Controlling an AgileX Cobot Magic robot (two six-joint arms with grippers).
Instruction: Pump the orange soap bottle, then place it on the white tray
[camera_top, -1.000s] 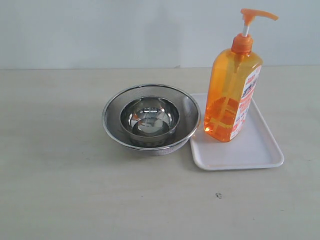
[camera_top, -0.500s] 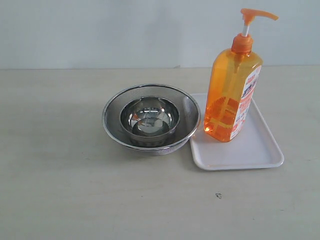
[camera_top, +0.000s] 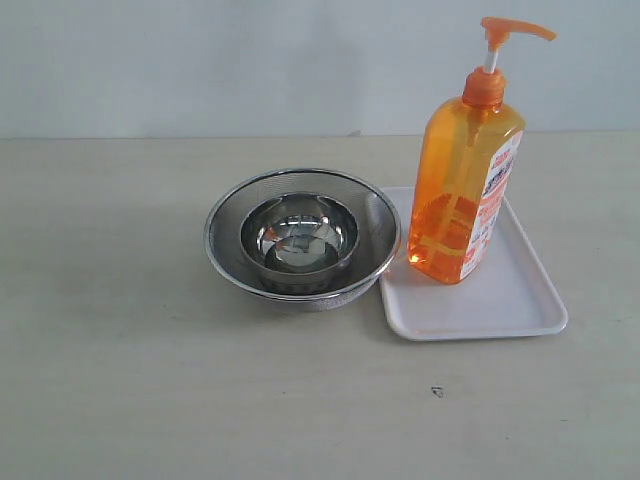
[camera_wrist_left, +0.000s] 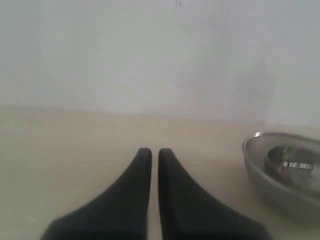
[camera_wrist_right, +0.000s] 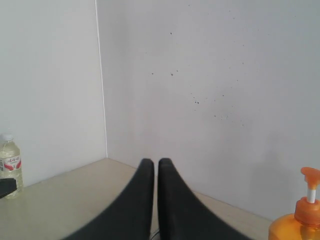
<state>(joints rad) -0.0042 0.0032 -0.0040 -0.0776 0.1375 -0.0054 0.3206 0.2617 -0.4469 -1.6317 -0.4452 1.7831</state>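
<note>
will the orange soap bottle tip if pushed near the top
Likely tippy: the orange soap bottle stands tall on a narrow base, so a high push may topple it. It looks mostly full, so probably heavy. Its smooth plastic may be slippery.

The left claw (camera_wrist_left: 155, 154) and the right claw (camera_wrist_right: 155, 163) look alike: two smooth matte black fingers (camera_wrist_left: 132, 192) each, broad at the root, curving inward to narrow rounded tips.

Exterior camera looks down at a shallow angle across the table (camera_top: 120, 380) toward the wall (camera_top: 250, 60), everything close and centred. Left wrist camera sits low behind the left gripper (camera_wrist_left: 150, 152), sharing the steel bowl (camera_wrist_left: 282, 167) with it. Right wrist camera, higher, faces a wall corner and shares only the orange soap bottle (camera_wrist_right: 305, 216).
</note>
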